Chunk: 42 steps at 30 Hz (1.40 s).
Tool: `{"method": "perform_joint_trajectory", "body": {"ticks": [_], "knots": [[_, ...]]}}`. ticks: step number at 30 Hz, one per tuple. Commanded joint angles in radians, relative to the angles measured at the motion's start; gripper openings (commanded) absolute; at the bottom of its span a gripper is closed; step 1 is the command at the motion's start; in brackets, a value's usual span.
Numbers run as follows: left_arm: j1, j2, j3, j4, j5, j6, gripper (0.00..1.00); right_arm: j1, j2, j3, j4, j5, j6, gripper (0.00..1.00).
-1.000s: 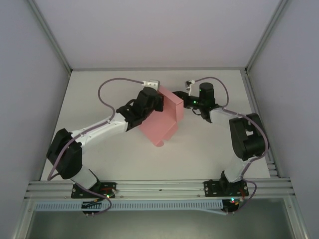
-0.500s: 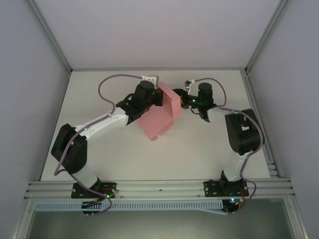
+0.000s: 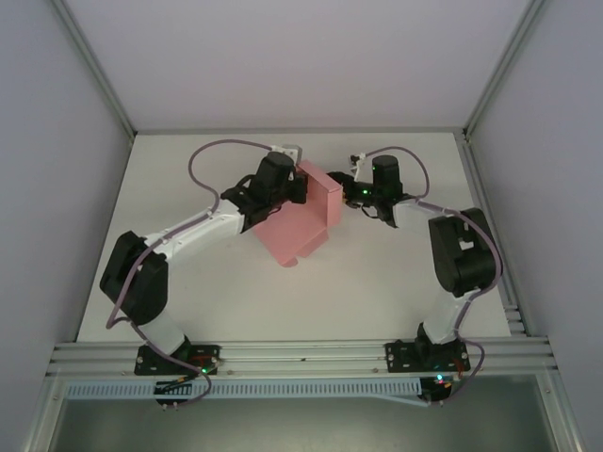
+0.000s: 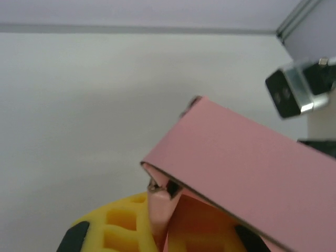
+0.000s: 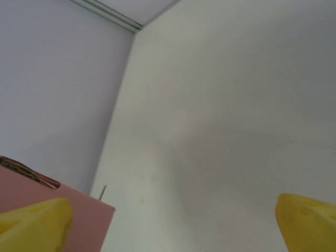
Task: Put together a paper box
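The paper box (image 3: 300,224) is a salmon-pink, half-folded paperboard shape held tilted above the middle of the table. My left gripper (image 3: 301,190) is shut on its far left edge. In the left wrist view the yellow fingers (image 4: 118,223) pinch a creased flap, with a broad pink panel (image 4: 252,168) slanting down to the right. My right gripper (image 3: 343,181) hovers open just right of the box's upright wall. Its yellow fingertips (image 5: 37,223) stand far apart with nothing between them, and a pink box corner (image 5: 84,226) shows beside the left one.
The white table (image 3: 188,160) is walled by grey panels with aluminium posts at the back corners. The right arm's wrist camera block (image 4: 294,93) sits close to the right of the box. A rail (image 3: 301,356) runs along the near edge.
The left arm has drawn the paper box a little left and back, with its elbow folding in. The right gripper followed slightly left and stayed open.
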Motion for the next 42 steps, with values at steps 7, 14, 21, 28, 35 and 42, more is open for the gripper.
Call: {"method": "perform_joint_trajectory", "body": {"ticks": [7,14,21,28,35,42], "knots": [[-0.045,-0.222,-0.156,-0.142,0.038,0.299,0.00,0.006,-0.279,0.047,-0.692,0.733,-0.401,1.00],[-0.044,-0.183,-0.080,-0.449,-0.107,0.534,0.00,-0.077,-0.387,0.002,-0.792,0.922,-0.408,1.00],[-0.061,0.042,0.042,-0.654,-0.136,0.768,0.00,-0.085,-0.453,-0.029,-0.803,0.891,-0.444,1.00],[-0.101,0.245,0.165,-0.645,-0.208,0.877,0.00,-0.097,-0.458,-0.044,-0.805,0.899,-0.462,1.00],[-0.122,0.443,0.336,-0.710,-0.286,0.936,0.18,-0.107,-0.463,-0.049,-0.813,0.886,-0.474,1.00],[-0.139,0.399,0.358,-0.686,-0.262,0.945,0.53,-0.112,-0.474,-0.054,-0.818,0.852,-0.489,1.00]]}}
